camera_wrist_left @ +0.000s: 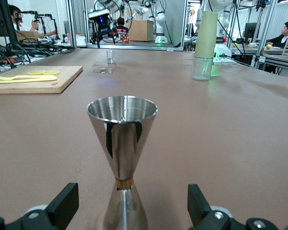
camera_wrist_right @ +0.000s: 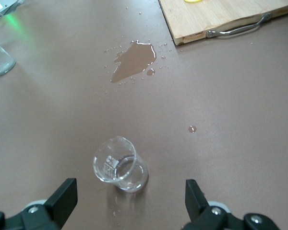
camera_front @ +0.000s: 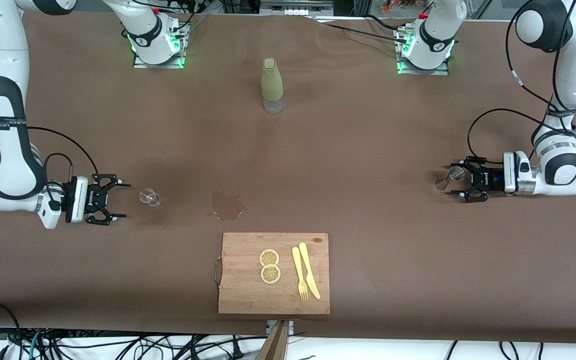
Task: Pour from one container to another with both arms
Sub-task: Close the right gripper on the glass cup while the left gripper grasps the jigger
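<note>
My left claw (camera_front: pixel 460 184) spread around the jigger (camera_front: pixel 452 175), right claw (camera_front: pixel 118 201) spread, glass (camera_front: pixel 150 197) at its 12 o'clock; nothing gripped or poured yet

I see my white jointed arms (camera_front: pixel 8 150) with black bands, looping black cables, green-lit bases and black grippers (camera_front: pixel 113 199).
</note>
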You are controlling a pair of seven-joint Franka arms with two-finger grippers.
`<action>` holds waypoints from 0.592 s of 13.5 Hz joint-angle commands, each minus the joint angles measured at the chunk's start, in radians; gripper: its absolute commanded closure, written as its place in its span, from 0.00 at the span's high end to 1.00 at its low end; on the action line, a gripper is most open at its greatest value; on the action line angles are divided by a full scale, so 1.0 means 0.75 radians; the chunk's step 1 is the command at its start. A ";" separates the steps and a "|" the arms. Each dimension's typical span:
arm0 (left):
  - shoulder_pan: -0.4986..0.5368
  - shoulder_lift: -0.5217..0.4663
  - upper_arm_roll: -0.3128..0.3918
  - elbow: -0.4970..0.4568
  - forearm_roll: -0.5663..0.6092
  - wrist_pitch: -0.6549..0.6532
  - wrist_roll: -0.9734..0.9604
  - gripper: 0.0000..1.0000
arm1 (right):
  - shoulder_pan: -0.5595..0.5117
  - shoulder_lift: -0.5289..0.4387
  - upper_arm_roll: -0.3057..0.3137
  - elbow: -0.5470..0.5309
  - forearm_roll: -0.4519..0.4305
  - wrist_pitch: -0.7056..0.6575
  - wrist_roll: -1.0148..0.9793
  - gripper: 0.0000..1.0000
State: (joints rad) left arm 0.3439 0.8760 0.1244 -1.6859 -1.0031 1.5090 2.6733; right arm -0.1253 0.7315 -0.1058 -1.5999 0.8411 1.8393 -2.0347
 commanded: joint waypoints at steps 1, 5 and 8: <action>-0.023 0.012 0.004 0.020 -0.033 -0.028 0.125 0.94 | -0.009 0.037 0.000 -0.004 0.091 -0.031 -0.117 1.00; -0.027 0.014 0.006 0.020 -0.027 -0.028 0.138 0.77 | -0.009 0.121 0.000 -0.006 0.218 -0.053 -0.271 1.00; -0.031 0.018 0.006 0.020 -0.017 -0.028 0.138 0.68 | -0.007 0.152 0.000 -0.006 0.263 -0.090 -0.326 1.00</action>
State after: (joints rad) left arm 0.3275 0.8780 0.1185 -1.6799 -1.0033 1.5064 2.7092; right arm -0.1276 0.8391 -0.1055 -1.6024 1.0072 1.7960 -2.2405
